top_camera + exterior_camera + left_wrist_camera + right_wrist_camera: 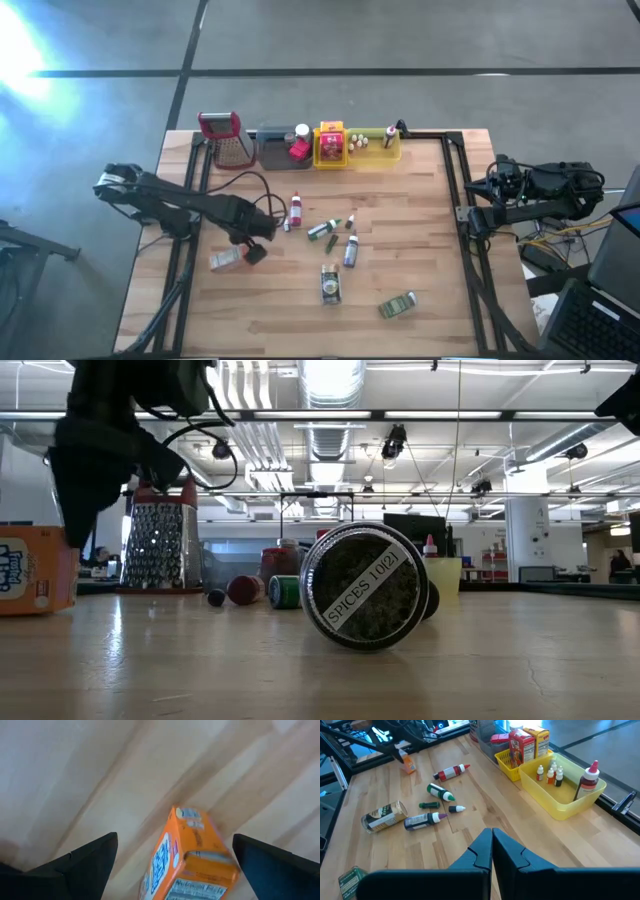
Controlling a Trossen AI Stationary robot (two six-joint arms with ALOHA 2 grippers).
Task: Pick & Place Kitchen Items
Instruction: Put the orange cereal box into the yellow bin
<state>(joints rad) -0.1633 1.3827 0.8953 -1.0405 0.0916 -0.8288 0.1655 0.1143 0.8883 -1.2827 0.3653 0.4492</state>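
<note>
The left gripper [252, 243] hangs with its jaws spread wide over an orange packet [187, 857] lying flat on the wooden table [420, 230] at about eight o'clock from the table's centre — fingers [87, 862] on either side of it, not touching. Around the centre lie loose kitchen items: a red-capped bottle [295, 209], a green-capped bottle [439, 791], a purple-labelled bottle [422, 820], a spice jar [368, 586] toward six o'clock and a green tin [397, 305] at five. At one o'clock stands a yellow tray [570, 795] holding tiny bottles. The right gripper [492, 851] waits at three o'clock, jaws pressed together — holding nothing.
</note>
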